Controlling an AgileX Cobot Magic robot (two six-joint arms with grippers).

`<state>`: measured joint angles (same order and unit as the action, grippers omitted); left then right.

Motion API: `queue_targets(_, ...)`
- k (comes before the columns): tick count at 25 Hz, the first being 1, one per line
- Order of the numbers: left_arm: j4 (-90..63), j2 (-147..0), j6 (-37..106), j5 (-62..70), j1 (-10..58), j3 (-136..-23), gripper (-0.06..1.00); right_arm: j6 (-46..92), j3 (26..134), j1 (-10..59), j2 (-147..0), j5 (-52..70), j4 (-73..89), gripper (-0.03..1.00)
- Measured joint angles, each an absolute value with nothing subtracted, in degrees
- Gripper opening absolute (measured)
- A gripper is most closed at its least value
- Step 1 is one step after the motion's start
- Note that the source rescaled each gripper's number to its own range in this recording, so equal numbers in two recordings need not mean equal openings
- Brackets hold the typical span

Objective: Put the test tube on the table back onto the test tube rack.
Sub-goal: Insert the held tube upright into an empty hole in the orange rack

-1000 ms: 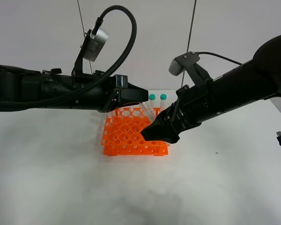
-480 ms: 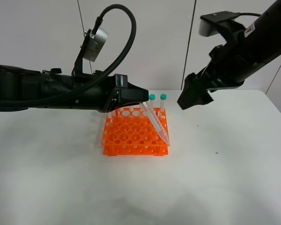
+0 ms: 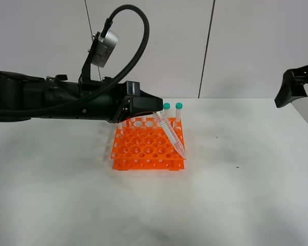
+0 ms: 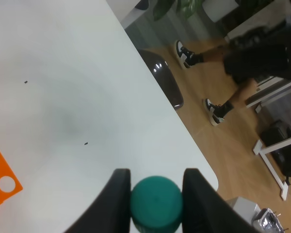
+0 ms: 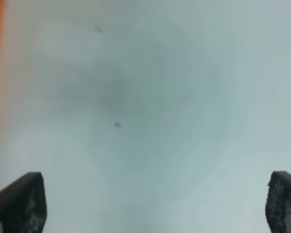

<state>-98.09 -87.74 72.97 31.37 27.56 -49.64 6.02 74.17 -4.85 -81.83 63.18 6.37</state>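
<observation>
My left gripper (image 3: 156, 110) is shut on the teal cap of the test tube (image 3: 170, 134), over the back of the orange test tube rack (image 3: 138, 148). The clear tube slants down to the right, its tip near the rack's front right corner; I cannot tell whether the tip sits in a hole. In the left wrist view the cap (image 4: 156, 204) sits squeezed between the two black fingers (image 4: 120, 199). My right gripper (image 3: 286, 95) hangs at the far right, well away from the rack. Its fingers (image 5: 19, 204) stand wide apart, open over the bare table (image 5: 150, 97), holding nothing.
Two more teal-capped tubes (image 3: 167, 109) (image 3: 179, 108) stand upright in the rack's back row. A corner of the rack (image 4: 0, 179) shows in the left wrist view. The white table (image 3: 236, 195) ends in a rounded edge (image 4: 203, 165) with floor beyond.
The right arm has lifted off the rack's front right corner and swung up and away to the far right. The left gripper and the slanted tube have not moved.
</observation>
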Motion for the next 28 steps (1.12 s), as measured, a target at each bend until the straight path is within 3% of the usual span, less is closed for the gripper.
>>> queue_targets(7, -98.09, -87.74, 72.97, 31.39, 27.56, -49.64, 0.0, 6.58, 74.17, -5.25, -81.83, 69.19, 5.16, 1.0)
queue_targets(22, -98.09, -87.74, 72.97, 31.46, 27.56, -49.64, 0.0, 7.18, 74.17, -1.07, -80.18, 69.42, 3.81, 1.0)
queue_targets(28, -98.09, -87.74, 72.97, 31.46, 27.56, -49.64, 0.0, 5.85, 69.44, -1.07, -70.61, 69.27, 3.86, 1.0)
